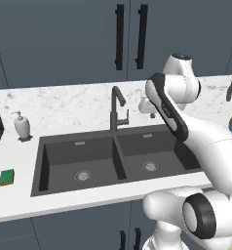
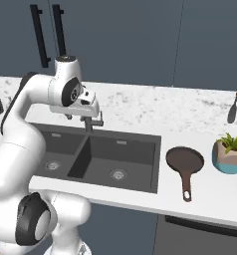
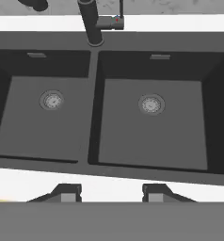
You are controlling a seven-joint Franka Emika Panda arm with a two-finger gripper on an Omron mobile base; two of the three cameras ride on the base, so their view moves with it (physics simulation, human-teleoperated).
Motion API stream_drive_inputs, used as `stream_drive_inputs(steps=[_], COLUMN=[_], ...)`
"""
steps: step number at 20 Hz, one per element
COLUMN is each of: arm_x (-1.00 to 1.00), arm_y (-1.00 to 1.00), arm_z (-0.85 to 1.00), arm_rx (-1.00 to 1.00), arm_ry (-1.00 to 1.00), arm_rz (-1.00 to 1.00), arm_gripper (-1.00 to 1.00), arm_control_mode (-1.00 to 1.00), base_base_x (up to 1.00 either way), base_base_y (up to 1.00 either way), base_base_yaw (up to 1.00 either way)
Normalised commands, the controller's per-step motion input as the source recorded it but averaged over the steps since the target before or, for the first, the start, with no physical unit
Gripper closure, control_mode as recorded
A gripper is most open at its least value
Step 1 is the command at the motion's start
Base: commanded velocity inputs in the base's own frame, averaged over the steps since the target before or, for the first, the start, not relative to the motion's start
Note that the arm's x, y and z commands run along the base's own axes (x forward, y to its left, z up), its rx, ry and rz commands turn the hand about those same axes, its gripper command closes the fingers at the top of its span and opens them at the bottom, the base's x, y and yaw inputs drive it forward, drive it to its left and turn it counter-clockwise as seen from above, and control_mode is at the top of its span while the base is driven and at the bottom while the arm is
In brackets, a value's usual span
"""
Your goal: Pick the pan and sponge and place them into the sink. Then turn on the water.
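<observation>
One pan (image 2: pixel 184 161) lay right of the sink (image 2: pixel 140 172), one sponge (image 1: pixel 7 177) left of it; two drains, both basins bare. The gripper (image 3: pixel 112 193) hovered above, fingers seemingly parted, holding nothing.

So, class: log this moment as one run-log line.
end effector: open, empty, above sink | pan: counter, right of sink | sponge: counter, left | basins: empty

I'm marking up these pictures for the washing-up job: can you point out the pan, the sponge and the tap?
pan (image 2: pixel 184 160): right base view, middle of its round dish.
sponge (image 1: pixel 7 177): left base view, its green top.
tap (image 1: pixel 114 114): left base view, its upright dark stem.
</observation>
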Motion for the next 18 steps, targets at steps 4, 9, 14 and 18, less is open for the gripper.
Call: stream_drive_inputs(steps=[4,9,14,18], arm_x=[-0.14,-0.42,-0.05,0.00], arm_y=[-0.24,-0.99,-1.00,-1.00], arm_z=[-0.10,-0.15,-0.23,-0.19], arm_rx=[0.00,0.00,0.00,0.00], arm_ry=[0.00,0.06,0.11,0.10], arm_rz=[0.00,0.00,0.00,0.00], arm_gripper=[-1.00,-1.00,-1.00,-1.00], arm_control_mode=[-1.00,-1.00,-1.00,-1.00], base_base_x=[0.00,0.00,0.00,0.00], base_base_y=[0.00,0.00,0.00,0.00], base_base_yaw=[0.00,0.00,0.00,0.00])
